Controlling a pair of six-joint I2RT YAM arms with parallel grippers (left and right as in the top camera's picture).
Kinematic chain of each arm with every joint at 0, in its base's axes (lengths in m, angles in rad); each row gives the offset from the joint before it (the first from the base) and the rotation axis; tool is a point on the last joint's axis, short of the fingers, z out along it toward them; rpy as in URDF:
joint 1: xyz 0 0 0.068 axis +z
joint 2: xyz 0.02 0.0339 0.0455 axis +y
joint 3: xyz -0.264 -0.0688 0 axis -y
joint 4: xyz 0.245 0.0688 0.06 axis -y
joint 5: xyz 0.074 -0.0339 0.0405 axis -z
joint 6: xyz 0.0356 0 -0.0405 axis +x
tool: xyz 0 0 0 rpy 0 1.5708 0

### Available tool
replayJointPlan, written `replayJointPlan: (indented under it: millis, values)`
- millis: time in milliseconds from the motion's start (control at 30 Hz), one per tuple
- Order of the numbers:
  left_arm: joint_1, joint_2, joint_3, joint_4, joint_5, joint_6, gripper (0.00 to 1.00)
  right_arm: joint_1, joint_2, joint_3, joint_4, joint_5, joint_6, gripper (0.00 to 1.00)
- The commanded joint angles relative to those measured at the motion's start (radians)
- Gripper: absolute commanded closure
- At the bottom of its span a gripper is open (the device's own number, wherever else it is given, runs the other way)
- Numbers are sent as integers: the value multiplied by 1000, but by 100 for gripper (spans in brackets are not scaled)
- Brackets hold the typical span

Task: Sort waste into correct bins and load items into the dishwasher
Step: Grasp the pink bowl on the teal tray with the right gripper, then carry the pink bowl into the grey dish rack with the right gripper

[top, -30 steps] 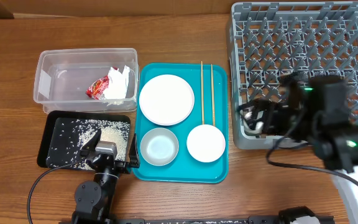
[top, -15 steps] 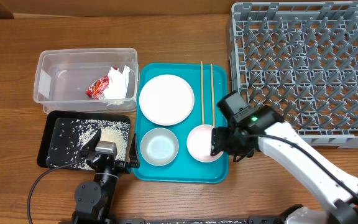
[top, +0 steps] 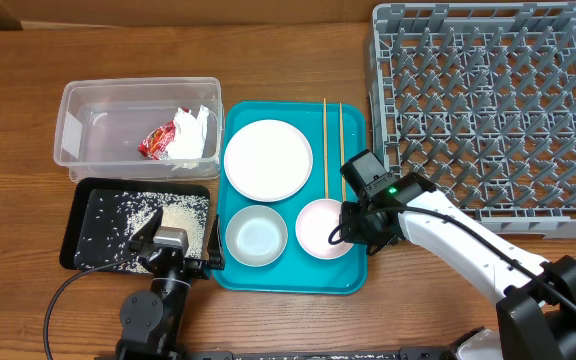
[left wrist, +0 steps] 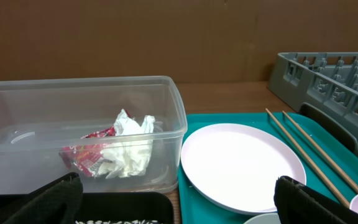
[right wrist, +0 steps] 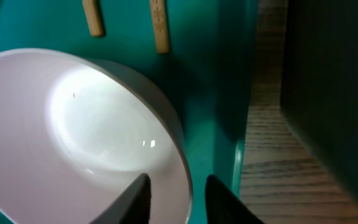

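Two chopsticks (top: 325, 150) lie just beyond the bowl (top: 318, 228).

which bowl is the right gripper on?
The pink bowl, by the chopsticks' ends: the right gripper straddles its rim, jaws apart. The white bowl beside it has no gripper on it.

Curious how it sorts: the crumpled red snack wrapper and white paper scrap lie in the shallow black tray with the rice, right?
No. The overhead view shows the crumpled red snack wrapper and white paper scrap in the clear plastic tub; the shallow black tray holds only rice.
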State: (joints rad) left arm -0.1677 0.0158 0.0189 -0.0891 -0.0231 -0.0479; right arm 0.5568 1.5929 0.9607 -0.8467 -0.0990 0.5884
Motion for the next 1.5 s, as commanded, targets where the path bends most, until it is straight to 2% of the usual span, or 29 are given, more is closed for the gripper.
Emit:
replayJointPlan:
  millis: [0, 67, 167, 233, 467, 667, 867, 1000, 1067, 1167, 1300, 1467]
  values:
    - [10, -11, -8, 3, -6, 19, 0, -2, 2, -27, 22, 39, 0, 68]
    - [10, -11, -8, 3, -6, 19, 0, -2, 2, -43, 45, 42, -1, 69]
    - [10, -11, -8, 4, -6, 19, 0, -2, 2, -45, 43, 45, -1, 82]
    - [10, -11, -8, 4, -6, 19, 0, -2, 2, -45, 40, 46, -1, 95]
    - [10, -11, -8, 4, -6, 18, 0, -2, -10, -18, 9, 56, -5, 96]
    - [10, -11, -8, 4, -6, 19, 0, -4, -80, 107, -101, 107, -13, 96]
    - [10, -11, -8, 3, -6, 19, 0, -5, -175, 266, -212, 315, -17, 96]
    - [10, -11, -8, 4, -6, 19, 0, -27, -230, 323, -245, 644, -35, 96]
    - [10, -11, -8, 4, -6, 19, 0, -58, -243, 323, -231, 928, -2, 96]
    - [10, -11, -8, 4, -6, 19, 0, -114, -231, 321, -190, 1116, 52, 96]
    - [10, -11, -8, 3, -6, 19, 0, -200, -196, 321, -80, 1229, 35, 96]
    - [10, -11, -8, 3, -6, 19, 0, -319, -119, 321, 22, 1314, -69, 96]
